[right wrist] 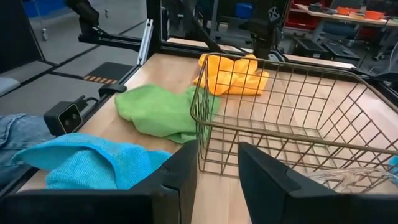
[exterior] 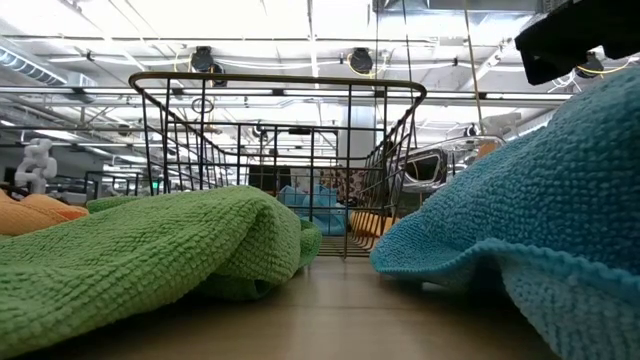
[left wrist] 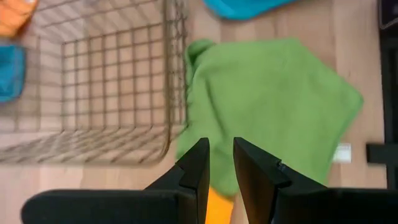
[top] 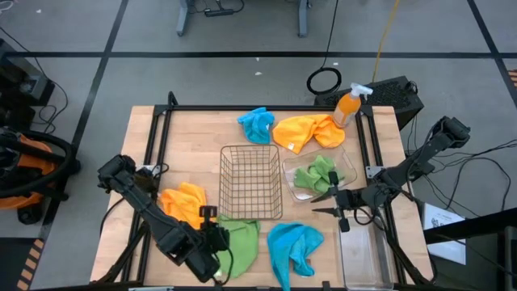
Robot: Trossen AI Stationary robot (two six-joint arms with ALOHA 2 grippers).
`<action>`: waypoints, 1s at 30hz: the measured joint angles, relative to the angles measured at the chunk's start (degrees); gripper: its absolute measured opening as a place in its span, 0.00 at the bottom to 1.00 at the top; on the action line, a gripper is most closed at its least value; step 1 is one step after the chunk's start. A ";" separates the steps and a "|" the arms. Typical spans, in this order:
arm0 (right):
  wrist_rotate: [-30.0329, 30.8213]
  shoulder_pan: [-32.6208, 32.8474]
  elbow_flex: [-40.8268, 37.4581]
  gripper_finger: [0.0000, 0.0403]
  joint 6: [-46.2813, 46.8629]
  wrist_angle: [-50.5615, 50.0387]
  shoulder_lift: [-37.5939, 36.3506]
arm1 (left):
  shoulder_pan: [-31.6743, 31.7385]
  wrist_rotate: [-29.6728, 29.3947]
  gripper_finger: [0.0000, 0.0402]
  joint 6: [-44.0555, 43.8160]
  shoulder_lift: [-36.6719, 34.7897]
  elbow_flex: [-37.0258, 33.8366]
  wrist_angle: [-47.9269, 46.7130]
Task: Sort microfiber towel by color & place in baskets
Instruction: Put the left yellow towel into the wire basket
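Copper grid-wire basket (top: 250, 183); pale wood table (top: 194, 153); orange towels at (top: 184, 202) and (top: 307, 131); green towels at (top: 239, 242) and, in a clear tub (top: 349, 171), (top: 317, 175); blue towels at (top: 292, 247) and (top: 257, 124); orange bottle (top: 347, 108); clear bin (top: 365, 257).

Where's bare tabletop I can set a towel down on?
Free: the far-left corner of the table, beside the far blue towel, and the strip left of the wire basket. Crowded: near edge, with green towel and near blue towel.
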 joint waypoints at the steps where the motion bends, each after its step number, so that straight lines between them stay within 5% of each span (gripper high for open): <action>1: -0.05 0.00 0.00 0.27 -0.02 0.32 0.06 | -0.20 0.02 0.20 -1.38 -0.60 0.00 -1.74; 12: 0.17 0.00 0.00 0.27 -1.14 2.25 0.06 | -1.73 1.34 0.20 -9.63 -1.00 -0.02 -8.00; 16: 0.17 0.00 0.00 0.27 -1.14 2.20 0.04 | -4.65 -4.36 0.20 -14.78 -2.36 -0.02 -16.53; 21: 0.06 0.00 0.00 0.27 -1.14 2.16 0.06 | -8.69 -12.21 0.20 -16.33 -6.02 -1.83 -15.99; 30: -0.05 0.00 0.00 0.27 -1.14 2.19 0.06 | -10.64 -12.39 0.20 -24.81 -16.90 -19.43 -10.97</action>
